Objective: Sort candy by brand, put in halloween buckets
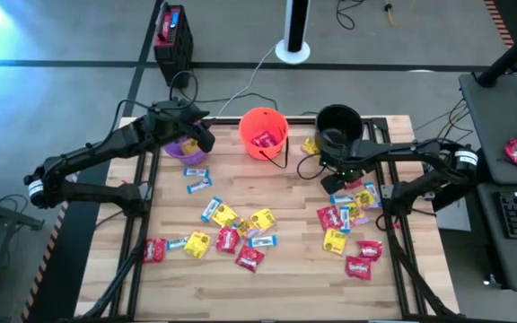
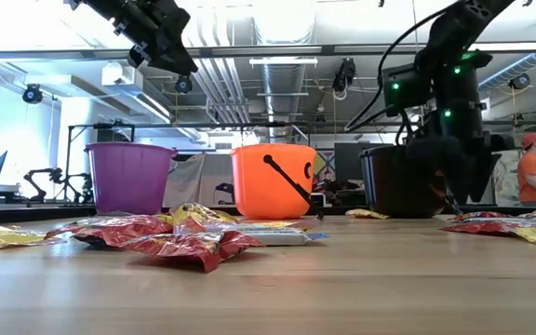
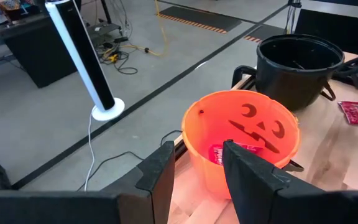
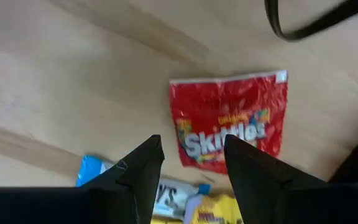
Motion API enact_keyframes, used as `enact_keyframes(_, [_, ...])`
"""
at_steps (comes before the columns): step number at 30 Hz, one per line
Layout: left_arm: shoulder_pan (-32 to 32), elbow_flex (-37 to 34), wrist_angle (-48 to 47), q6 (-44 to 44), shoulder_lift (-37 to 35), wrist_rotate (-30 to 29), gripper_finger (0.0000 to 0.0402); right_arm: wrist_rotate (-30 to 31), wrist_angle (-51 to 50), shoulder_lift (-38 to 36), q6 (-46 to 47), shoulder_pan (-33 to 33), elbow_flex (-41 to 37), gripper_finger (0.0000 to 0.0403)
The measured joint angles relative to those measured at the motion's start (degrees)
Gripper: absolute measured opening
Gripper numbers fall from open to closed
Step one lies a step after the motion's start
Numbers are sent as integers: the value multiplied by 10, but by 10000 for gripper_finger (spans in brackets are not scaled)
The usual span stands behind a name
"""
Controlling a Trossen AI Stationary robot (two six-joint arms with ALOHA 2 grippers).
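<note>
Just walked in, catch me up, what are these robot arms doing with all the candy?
They're sorting candy into buckets. The right gripper is open above a red Skittles packet near the black bucket. The left gripper, empty, hangs over the purple bucket. The orange bucket holds red packets; many candies lie on the table.

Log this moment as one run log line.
left gripper: open, empty, over purple bucket | right gripper: open above red Skittles packet | orange bucket: holds red packets
</note>
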Motion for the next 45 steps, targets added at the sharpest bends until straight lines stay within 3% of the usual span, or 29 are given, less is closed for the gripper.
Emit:
enact_keyframes(16, [0,0,0,5,0,0,120,2,68,0,-7,0,-77,146])
enact_keyframes(29, [0,0,3,5,0,0,120,-6,84,-7,-32,0,-77,19])
enact_keyframes(39, [0,0,2,5,0,0,120,-85,30,-64,-56,0,27,14])
enact_keyframes(45, [0,0,2,5,0,0,120,-127,145,-67,-112,0,119,13])
